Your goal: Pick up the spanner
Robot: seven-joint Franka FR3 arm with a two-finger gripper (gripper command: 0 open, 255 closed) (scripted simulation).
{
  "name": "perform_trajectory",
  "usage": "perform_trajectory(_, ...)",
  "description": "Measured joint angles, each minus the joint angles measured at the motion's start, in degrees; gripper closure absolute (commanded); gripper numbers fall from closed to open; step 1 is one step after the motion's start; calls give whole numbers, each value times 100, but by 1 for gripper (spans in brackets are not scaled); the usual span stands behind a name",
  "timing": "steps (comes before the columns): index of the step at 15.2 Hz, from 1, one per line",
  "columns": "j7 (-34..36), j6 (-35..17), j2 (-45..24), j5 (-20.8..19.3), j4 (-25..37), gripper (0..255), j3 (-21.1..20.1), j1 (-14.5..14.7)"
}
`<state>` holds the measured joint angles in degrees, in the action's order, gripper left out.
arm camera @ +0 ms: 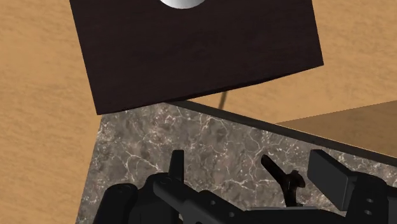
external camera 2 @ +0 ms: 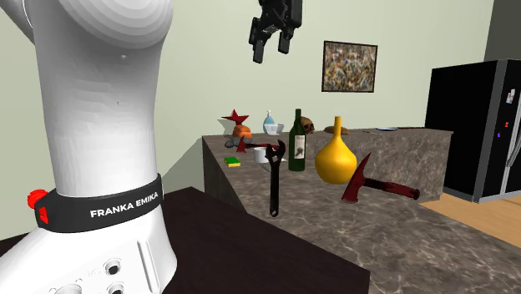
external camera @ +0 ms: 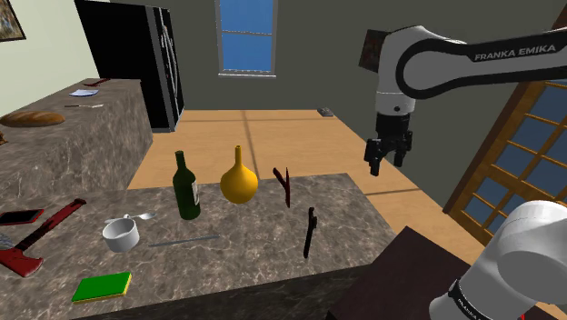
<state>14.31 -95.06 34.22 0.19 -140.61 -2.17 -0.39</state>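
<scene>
Shoulder view, upper right: black gripper [external camera: 386,166] hanging high on the white arm, fingers apart, nothing between them. Under it the marble counter [external camera: 236,250], near its right edge.

Lower middle of same frame: black spanner [external camera: 310,233] lying on the counter, close to that right edge and near the dark stand [external camera: 400,273]. Well apart from the gripper. Bare marble on both sides of the spanner. Nearest neighbour up and to the left, a dark red tool [external camera: 283,186], near but not touching. Further left a yellow vase [external camera: 239,179] and a green bottle [external camera: 186,186], both upright, just beside each other. At lower left a white mug [external camera: 120,234] and a green sponge [external camera: 102,286], well apart from the spanner.

Second exterior view, top middle: gripper [external camera 2: 271,52] in open air before the pale wall, high over everything. Spanner [external camera 2: 274,179] at frame centre, seen lengthwise, its near end close to the counter's edge beside the stand [external camera 2: 250,242]. Vase [external camera 2: 334,159] and red tool [external camera 2: 376,185] to its right, bottle [external camera 2: 296,142] behind.

Wrist view: two fingers [arm camera: 331,178] standing wide apart over a corner of the counter [arm camera: 159,140]. Spanner [arm camera: 289,183] on the marble between them, untouched. Beyond the counter's edge the stand [arm camera: 191,51], with floor on both sides.
</scene>
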Motion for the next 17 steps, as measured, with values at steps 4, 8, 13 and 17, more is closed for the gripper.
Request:
perform_trajectory(4, 452, -614, -771, 241, 107, 0, -195, 43)
perform_trajectory(8, 855, -1253, -1622, 424, 284, 0, -350, 75)
perform_trajectory(13, 1325, -1882, -2613, 597, 617, 0, -495, 122)
perform_trajectory(17, 1678, -2303, -3521, 680, 1095, 0, -570, 167)
